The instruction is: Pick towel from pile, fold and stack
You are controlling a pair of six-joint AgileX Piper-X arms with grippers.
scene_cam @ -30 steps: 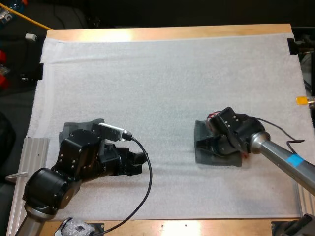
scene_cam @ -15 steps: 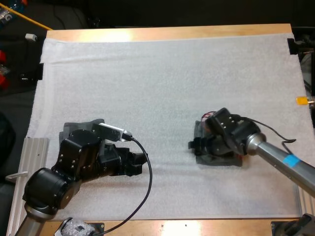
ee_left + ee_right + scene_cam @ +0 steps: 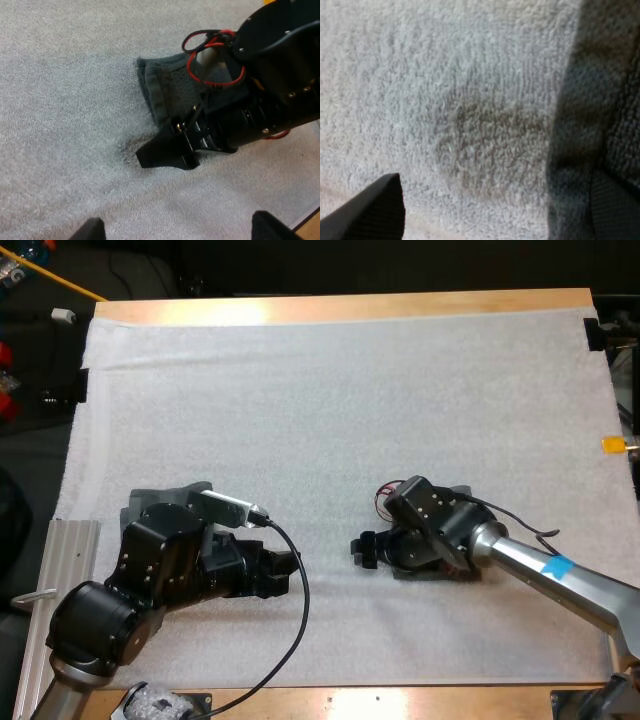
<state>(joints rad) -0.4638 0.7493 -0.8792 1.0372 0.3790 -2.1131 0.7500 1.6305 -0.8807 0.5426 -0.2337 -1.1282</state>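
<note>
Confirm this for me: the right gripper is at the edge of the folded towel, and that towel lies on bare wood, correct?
Not quite. The folded towel lies on the white mat, not on bare wood, as the left wrist view shows. The right gripper is indeed at the edge of the towel.

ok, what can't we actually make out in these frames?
Left towel: high view, left arm covers most of it; crumpled or folded, cannot tell.
Right towel: high and left wrist views, right arm hides most; layer count unclear.
Left hand: left wrist view, edge cuts off all but fingertips.
</note>
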